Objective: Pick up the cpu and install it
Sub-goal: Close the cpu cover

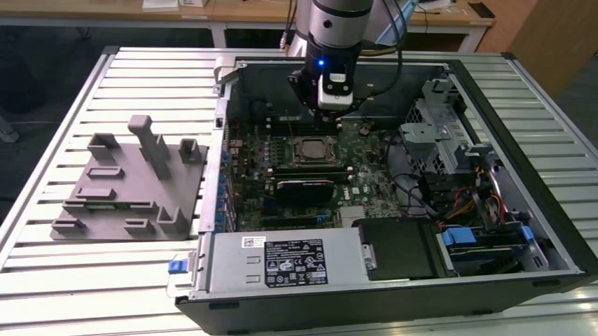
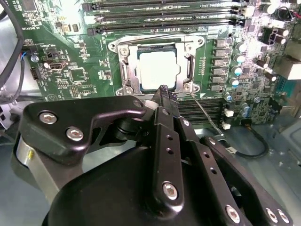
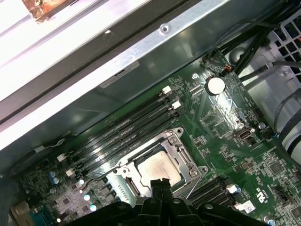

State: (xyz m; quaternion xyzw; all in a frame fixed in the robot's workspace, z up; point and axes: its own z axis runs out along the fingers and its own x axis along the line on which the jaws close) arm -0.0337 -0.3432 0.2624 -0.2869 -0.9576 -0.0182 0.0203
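The cpu [image 1: 311,148] [image 2: 159,70] [image 3: 157,167], a flat square chip with a shiny silver top, lies inside the metal-framed socket [image 2: 123,70] on the green motherboard [image 1: 365,175] of the open computer case. My gripper [image 1: 329,110] [image 2: 164,94] [image 3: 159,183] hangs above the board, a little beyond the socket's edge and apart from the chip. Both wrist views show its black fingertips [image 2: 165,101] pressed together with nothing between them.
Memory slots [image 3: 127,129] run beside the socket. The case walls [image 1: 523,140] ring the board, with a power supply [image 1: 280,259] in front, and a drive cage and cables [image 1: 458,182] on the exterior view's right. A grey fixture plate [image 1: 131,182] sits on the slatted table on the exterior view's left.
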